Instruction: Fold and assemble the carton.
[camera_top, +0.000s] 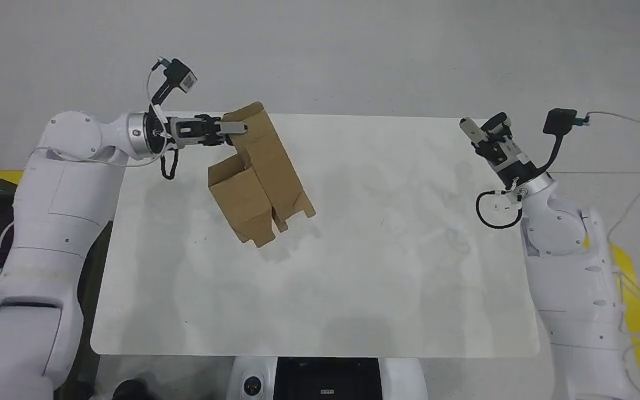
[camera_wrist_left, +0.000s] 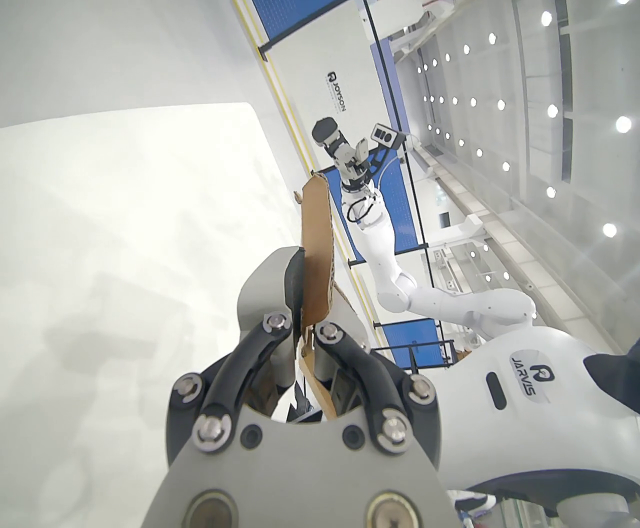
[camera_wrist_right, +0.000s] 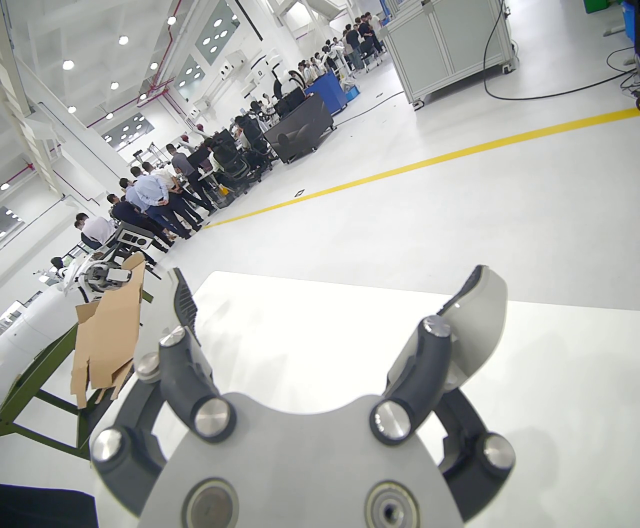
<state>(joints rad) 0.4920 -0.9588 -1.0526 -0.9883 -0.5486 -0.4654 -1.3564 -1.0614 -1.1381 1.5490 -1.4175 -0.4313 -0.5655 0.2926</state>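
Left tool (camera_top: 228, 131) clamped on the carton's (camera_top: 258, 175) upper edge; right tool (camera_top: 488, 135) spread wide, empty.

The half-opened carton hangs over the desk's (camera_top: 400, 260) far left part, flaps (camera_top: 264, 232) dangling; whether they touch the surface is unclear. Held by one thin wall only, it could swing, slip or crease there, and the right tool sits well apart, too distant to steady it.

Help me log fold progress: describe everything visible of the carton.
The carton is brown corrugated cardboard, unassembled: a partly opened sleeve with loose flaps at its lower end. It hangs tilted over the far left of the white table, one upper panel clamped in the left pincer. Whether its flaps touch the table is unclear.
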